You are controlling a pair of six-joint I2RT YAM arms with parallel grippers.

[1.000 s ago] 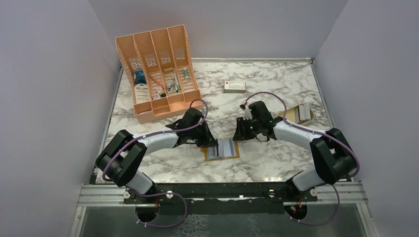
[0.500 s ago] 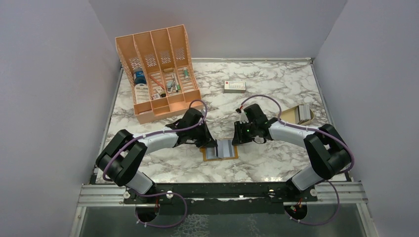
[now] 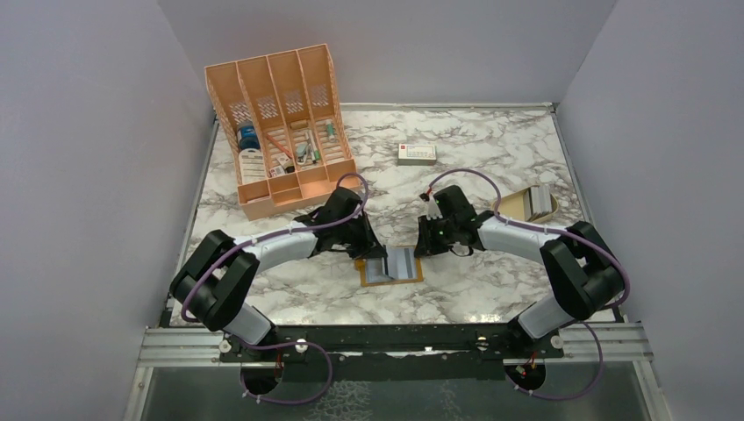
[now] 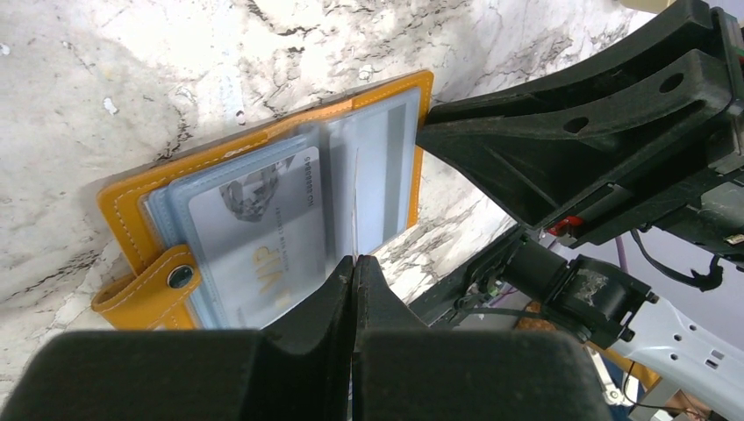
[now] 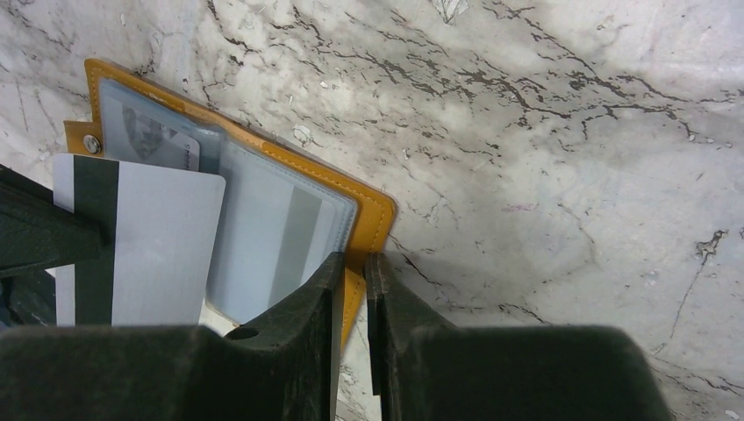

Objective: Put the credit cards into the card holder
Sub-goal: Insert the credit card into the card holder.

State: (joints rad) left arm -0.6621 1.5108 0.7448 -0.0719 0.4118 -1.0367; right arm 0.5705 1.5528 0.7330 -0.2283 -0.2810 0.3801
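Since a second ago the right gripper (image 5: 354, 289) has slid in toward the right edge of the card holder (image 5: 375, 215) and its jaws have narrowed. The left arm has hardly shifted. Those jaws now stand almost together with only a thin slit between them, and the holder's orange border lies in line with the slit. I cannot tell whether they actually bite it.

The left gripper (image 4: 354, 285) is pressed together on a credit card (image 5: 158, 246), pinching it by its dark-striped end. The card hangs over the holder's middle fold and is not yet in a pocket.

The holder lies open on the marble table (image 3: 491, 289) with its clear sleeves facing up. A silver card (image 4: 254, 232) is already in the sleeve on the stud side, and what looks like another shows through the opposite sleeve. The spare cards (image 3: 538, 200) sit well off to the holder's right and further back.

The risks, as I judge them:
- If the right jaws have not truly caught the border, the holder may skid when the card pushes in.
- The card is held by one end, so it could tilt and snag on a sleeve mouth.
- The two grippers are very near each other over the holder and may knock together.
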